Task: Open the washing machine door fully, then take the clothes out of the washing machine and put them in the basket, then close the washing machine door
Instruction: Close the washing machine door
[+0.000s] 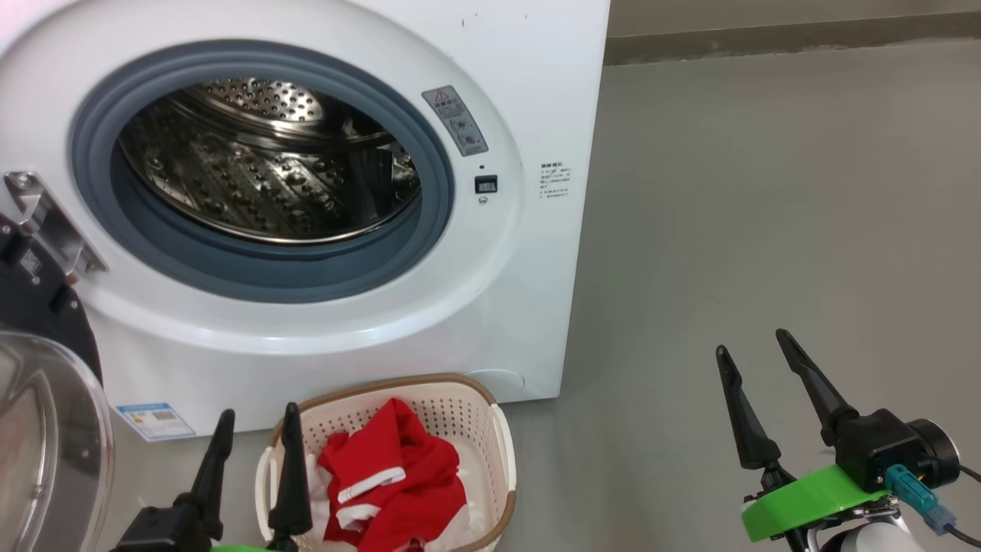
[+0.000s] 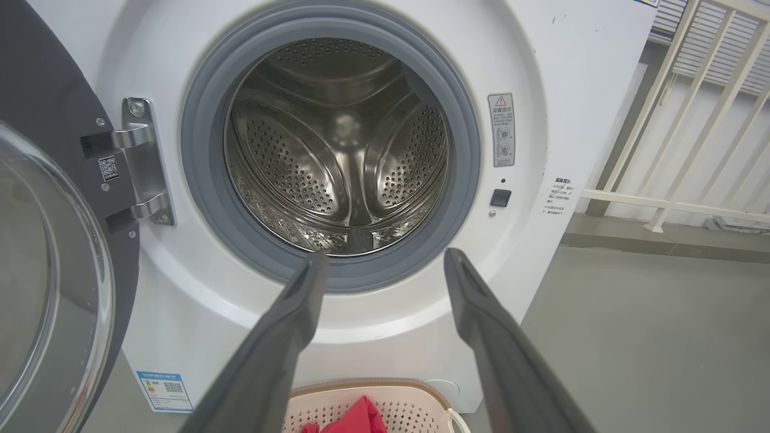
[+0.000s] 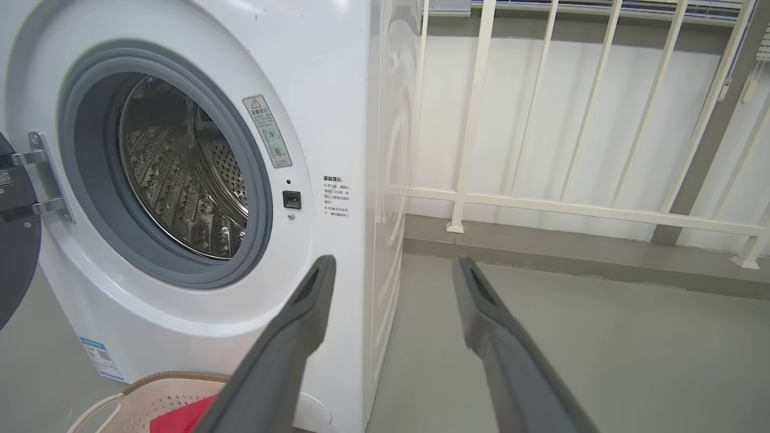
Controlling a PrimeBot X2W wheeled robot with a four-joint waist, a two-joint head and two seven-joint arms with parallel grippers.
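Grey floor fronts the washing machine: drum looks empty, clothes in the basket below it, washing machine door wide open. Left hand, right hand spread, empty; closing remains.

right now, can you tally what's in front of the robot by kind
washing machine: 1
washing machine door: 1
basket: 1
pile of red clothes: 1 (too bunched to count garments)
grippers: 2, left gripper and right gripper
total: 6

grey floor — cream railing standing on raised kerb — pale wall behind
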